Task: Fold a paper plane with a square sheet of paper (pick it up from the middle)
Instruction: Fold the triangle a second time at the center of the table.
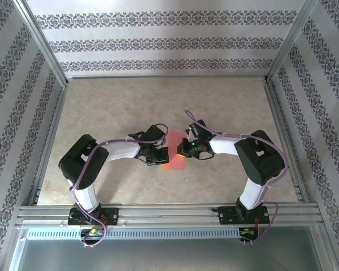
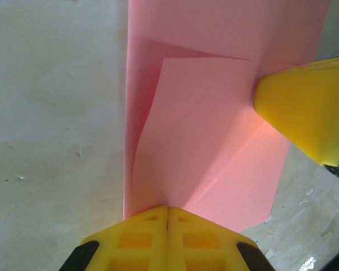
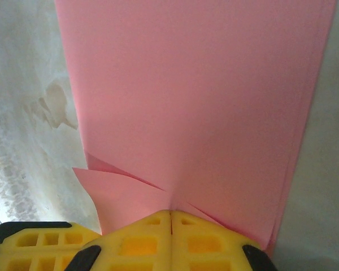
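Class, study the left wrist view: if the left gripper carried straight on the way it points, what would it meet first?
The pink sheet: the left gripper, shut, touches its raised flap. The right gripper's finger sits off to one side, probably out of line.

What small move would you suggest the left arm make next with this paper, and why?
Probably have the left gripper ease its pinched flap down and across, flattening it onto the sheet of paper. Both grippers are shut on the sheet from opposite sides, the right gripper moving, and the flap looks raised, with its fold soft rather than creased.
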You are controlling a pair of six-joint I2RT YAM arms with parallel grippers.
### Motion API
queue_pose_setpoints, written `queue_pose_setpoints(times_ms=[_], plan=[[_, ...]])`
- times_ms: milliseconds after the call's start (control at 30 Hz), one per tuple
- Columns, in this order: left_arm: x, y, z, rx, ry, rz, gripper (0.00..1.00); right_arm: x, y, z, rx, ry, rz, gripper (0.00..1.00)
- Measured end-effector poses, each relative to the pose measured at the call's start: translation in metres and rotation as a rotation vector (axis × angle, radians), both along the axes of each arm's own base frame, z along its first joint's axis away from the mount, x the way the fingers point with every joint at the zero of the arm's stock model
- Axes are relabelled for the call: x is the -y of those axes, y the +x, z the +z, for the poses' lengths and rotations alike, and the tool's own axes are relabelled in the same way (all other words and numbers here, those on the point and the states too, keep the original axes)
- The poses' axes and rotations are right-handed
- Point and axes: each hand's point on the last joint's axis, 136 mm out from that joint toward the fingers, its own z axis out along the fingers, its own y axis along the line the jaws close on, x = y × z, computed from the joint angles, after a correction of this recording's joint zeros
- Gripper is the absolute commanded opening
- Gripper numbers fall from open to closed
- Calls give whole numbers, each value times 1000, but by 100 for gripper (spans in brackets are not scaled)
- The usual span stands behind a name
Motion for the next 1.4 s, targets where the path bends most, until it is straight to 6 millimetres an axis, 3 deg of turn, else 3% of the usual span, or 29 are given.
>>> queue_pose_setpoints(times_ms=[133,367,433,500,633,767,900,1400], plan=[[0,0,-1,5,-2,3,0,12,7,0,1,11,-10,5],[1,2,0,11,-8,5,0,53,35,2,2,1,-113,8],[1,2,1,12,-9,5,2,59,38,3,10,-18,-130,12],[0,1,2,8,-5,5,11,63,39,9,20,-30,-145,19],[4,7,15,26,-24,25,25,65,38,36,75,-4,-172,25],[14,26,40,93,-61,50,25,65,26,51,86,24,-205,30],[21,45,55,152,-73,72,19,60,9,46,44,30,-225,35],[-1,55,9,97,38,180,8,38,-7,43,-21,36,-261,40]])
